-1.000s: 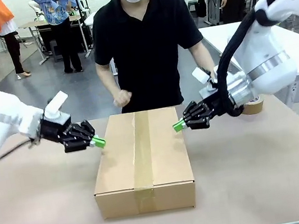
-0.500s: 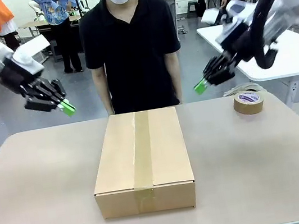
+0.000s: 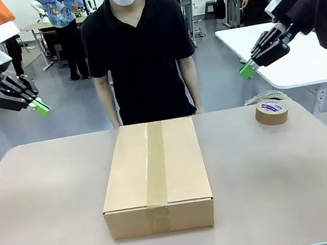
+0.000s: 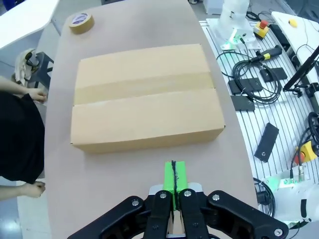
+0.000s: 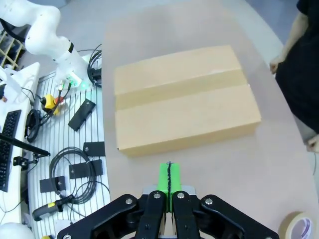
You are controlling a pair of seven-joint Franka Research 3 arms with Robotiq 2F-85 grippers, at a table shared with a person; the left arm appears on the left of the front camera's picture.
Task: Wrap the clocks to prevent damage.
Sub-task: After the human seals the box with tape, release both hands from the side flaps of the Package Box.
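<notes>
Sitting in the centre of the frame in the front view, a closed cardboard box (image 3: 154, 177) rests on the tan table (image 3: 285, 184), a strip of brown tape (image 3: 153, 164) running along its lid and down its near face. No bubble-wrapped bundle of clocks is visible, so where it lies cannot be told. At upper left of the frame the left gripper (image 3: 41, 107) hangs in the air, its green fingertips pressed together on nothing. At upper right the right gripper (image 3: 246, 70) is likewise raised, pads (image 5: 169, 178) closed flat against each other and empty. A roll of brown tape (image 3: 272, 111) lies at right, well apart from the box. A person in black (image 3: 139, 45) stands at the far edge.
</notes>
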